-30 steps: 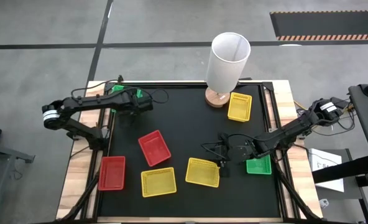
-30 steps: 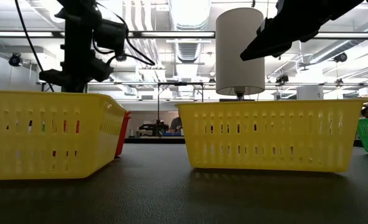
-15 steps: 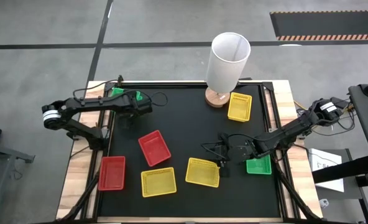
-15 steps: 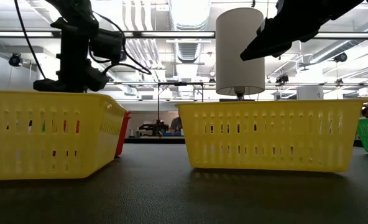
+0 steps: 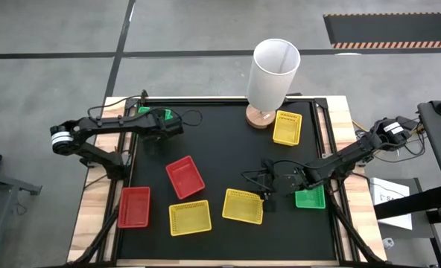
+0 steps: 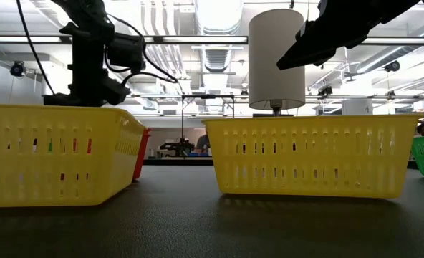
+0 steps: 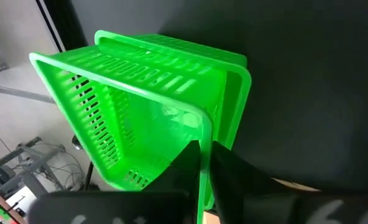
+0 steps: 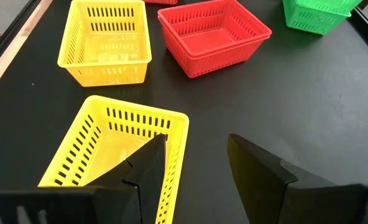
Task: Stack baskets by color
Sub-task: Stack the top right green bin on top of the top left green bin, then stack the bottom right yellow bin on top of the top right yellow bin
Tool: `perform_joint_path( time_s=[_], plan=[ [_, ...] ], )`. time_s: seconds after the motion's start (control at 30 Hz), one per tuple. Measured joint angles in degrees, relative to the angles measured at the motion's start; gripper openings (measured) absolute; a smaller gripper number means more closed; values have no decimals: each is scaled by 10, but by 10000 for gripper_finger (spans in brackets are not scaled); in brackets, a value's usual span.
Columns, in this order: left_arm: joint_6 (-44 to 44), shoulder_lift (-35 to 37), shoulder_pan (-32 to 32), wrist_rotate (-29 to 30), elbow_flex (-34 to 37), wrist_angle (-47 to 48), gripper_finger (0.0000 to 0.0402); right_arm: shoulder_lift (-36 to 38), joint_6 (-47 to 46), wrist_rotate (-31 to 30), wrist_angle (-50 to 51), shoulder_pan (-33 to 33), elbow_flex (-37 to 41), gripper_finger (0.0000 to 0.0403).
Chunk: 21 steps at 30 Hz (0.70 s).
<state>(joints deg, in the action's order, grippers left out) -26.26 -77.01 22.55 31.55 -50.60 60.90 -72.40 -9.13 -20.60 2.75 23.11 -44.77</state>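
At the table's far left, my left gripper [image 5: 159, 126] is shut on a green basket [image 7: 128, 124] that sits tilted inside a second green basket [image 7: 234, 65] lying on the black mat. My right gripper [image 5: 268, 184] stands open at the mat's right over a yellow basket [image 8: 109, 149]. One finger is inside the basket's end wall [image 8: 179, 140] and one outside, with no touch that I can see. More baskets rest flat on the mat: yellow [image 5: 189, 217], yellow [image 5: 287, 127], red [image 5: 185, 176], red [image 5: 133, 206] and green [image 5: 310, 197]. My left gripper pinches the upper green basket's rim and side wall [image 7: 204, 134] between its two fingers, one finger inside the basket and one outside. The fingers slant down from above. The basket is tilted, its lower part inside the green basket beneath.
A tall white cylinder [image 5: 274, 71] on a round wooden base stands at the mat's far edge, beside the far yellow basket. Bare black mat [image 5: 228, 149] lies in the middle. Wooden table borders [image 5: 105, 186] run along both sides.
My left gripper has gone down a little with the green basket, which has sunk further into the green basket below it.
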Motion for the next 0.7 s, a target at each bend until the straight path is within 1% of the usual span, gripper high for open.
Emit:
perform_joint_path(
  time_s=[0.2, 0.3, 0.5, 0.7],
  plan=[
    [2, 0, 0, 5, 1, -4, 73, 0, 2, 0, 0, 0, 0, 167],
    [4, 1, -1, 5, -1, -4, 91, 0, 2, 0, 0, 0, 0, 167],
    [9, 2, -1, 7, -4, -4, 98, 0, 1, 0, 0, 0, 0, 167],
    [43, 3, -4, 7, -14, 13, 98, 0, 2, 0, -1, 0, 0, 167]
  ],
)
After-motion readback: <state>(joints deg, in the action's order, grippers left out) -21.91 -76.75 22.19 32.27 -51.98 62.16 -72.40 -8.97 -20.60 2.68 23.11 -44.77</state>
